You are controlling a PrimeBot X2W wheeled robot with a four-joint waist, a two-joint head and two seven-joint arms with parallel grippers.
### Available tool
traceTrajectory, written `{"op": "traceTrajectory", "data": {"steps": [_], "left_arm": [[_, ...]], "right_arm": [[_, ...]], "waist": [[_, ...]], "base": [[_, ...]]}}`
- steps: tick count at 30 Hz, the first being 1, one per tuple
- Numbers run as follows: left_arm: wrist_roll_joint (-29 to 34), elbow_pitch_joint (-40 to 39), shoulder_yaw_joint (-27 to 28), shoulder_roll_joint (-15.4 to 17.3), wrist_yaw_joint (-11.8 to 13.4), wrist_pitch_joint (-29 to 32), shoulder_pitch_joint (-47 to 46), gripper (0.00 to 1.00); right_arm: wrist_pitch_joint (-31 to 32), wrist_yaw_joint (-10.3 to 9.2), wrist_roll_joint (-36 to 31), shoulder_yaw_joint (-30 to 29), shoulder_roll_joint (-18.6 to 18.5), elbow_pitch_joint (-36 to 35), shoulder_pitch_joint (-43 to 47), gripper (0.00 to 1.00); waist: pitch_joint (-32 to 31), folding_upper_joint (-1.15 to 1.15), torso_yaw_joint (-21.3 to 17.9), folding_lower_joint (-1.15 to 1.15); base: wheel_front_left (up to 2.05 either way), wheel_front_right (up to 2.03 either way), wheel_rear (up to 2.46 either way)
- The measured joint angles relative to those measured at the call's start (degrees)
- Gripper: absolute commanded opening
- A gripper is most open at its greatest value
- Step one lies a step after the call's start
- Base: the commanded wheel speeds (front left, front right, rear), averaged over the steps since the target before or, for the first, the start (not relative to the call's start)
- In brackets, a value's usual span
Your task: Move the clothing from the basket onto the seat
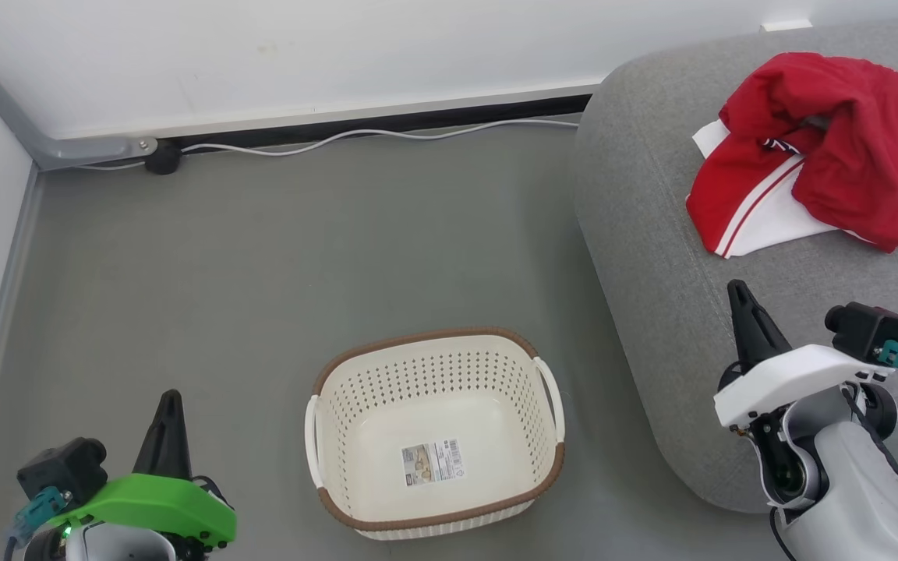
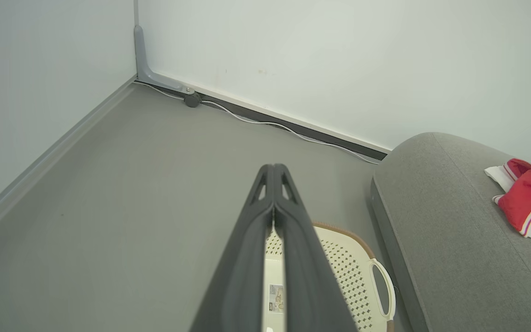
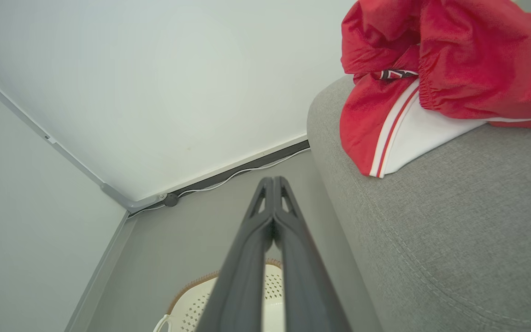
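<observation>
The red and white clothing (image 1: 815,152) lies crumpled on the grey seat (image 1: 652,234) at the upper right; the left wrist view catches its edge (image 2: 530,203), the right wrist view its bulk (image 3: 431,69) on the seat (image 3: 454,230). The cream basket (image 1: 324,413) stands on the floor at centre, holding just a label sticker (image 1: 432,463). My left gripper (image 1: 168,401) is shut and empty at the lower left, beside the basket (image 2: 348,267). My right gripper (image 1: 739,292) is shut and empty over the seat's front part, below the clothing.
Grey floor (image 1: 262,257) spreads left of the seat (image 2: 454,240). A white cable (image 1: 371,134) runs along the back wall to a dark plug (image 1: 162,162). A grey conduit (image 1: 51,144) sits in the far left corner. A wall borders the left side.
</observation>
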Motion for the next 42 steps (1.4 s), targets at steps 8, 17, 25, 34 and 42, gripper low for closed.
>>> {"op": "traceTrajectory", "data": {"steps": [8,17,25,34,42], "left_arm": [[-5.08,0.56,1.0,-0.27,-1.15,1.41,-0.01,0.0],[-11.81,1.67,2.25,-0.55,-2.41,2.83,-0.05,0.0],[-17.86,2.35,3.36,-0.97,-3.32,3.88,-0.2,0.0],[-24.14,3.57,4.34,-1.23,-4.68,5.33,-0.5,0.0],[-29.72,4.28,5.55,-1.4,-5.7,6.39,-1.63,0.0]], "right_arm": [[1.76,0.47,5.99,-1.8,0.46,-0.18,0.02,0.0],[3.54,1.01,12.73,-3.72,0.8,-0.58,0.08,0.0],[4.94,1.19,18.72,-5.33,1.05,-1.0,0.18,0.0],[6.37,1.77,25.58,-7.1,1.55,-1.65,0.99,0.0],[7.82,2.24,31.74,-8.65,1.94,-2.23,1.34,0.0]], "waist": [[-0.23,0.0,0.09,0.0],[-0.48,0.0,0.2,0.0],[-0.71,0.0,0.31,0.0],[-0.96,0.0,0.45,0.0],[-1.19,0.0,0.57,0.0]], "base": [[0.0,0.0,0.0],[0.0,0.0,0.0],[0.0,0.0,0.0],[0.0,0.0,0.0],[0.0,0.0,0.0]]}}
